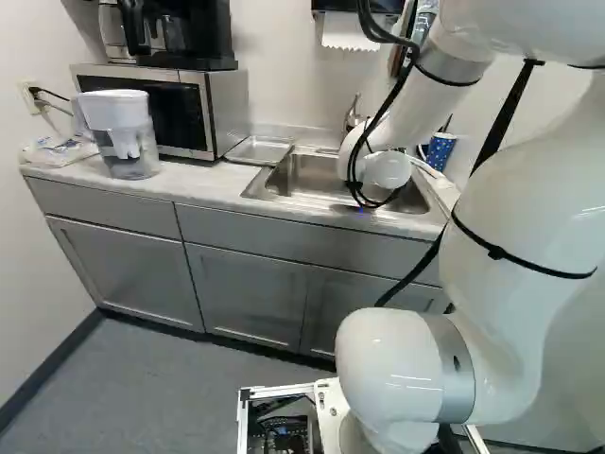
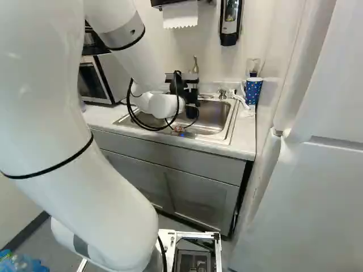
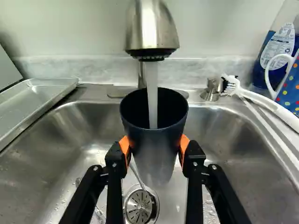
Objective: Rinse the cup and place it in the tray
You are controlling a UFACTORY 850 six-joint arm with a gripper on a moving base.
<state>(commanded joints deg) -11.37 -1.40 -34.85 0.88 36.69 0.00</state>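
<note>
Step in hand: I am rinsing, by my judgement, as a clear stream of water [image 3: 152, 95] is running down into the cup.
Cup: the dark, tapering cup [image 3: 154, 144] is facing mouth up under the brushed-metal faucet head [image 3: 152, 32], hanging over the stainless-steel sink [image 3: 238, 144].
My grip: my black gripper [image 3: 154, 147] is holding the cup, its orange pads [image 3: 124, 145] pressing from two sides.
Tray: the shallow, silvery rectangular tray [image 1: 257, 150] is lying beside the sink, on the side toward the steel-and-black microwave [image 1: 151, 109]; the cup is waiting to go there.
Next move: once the rinse is looking sufficient, I am drawing the cup clear of the stream, tipping it out over the sink, then carrying it across and lowering it into the tray.
Watch for: wet walls could be slipping between my pads, and the faucet could be catching the rim.
</note>
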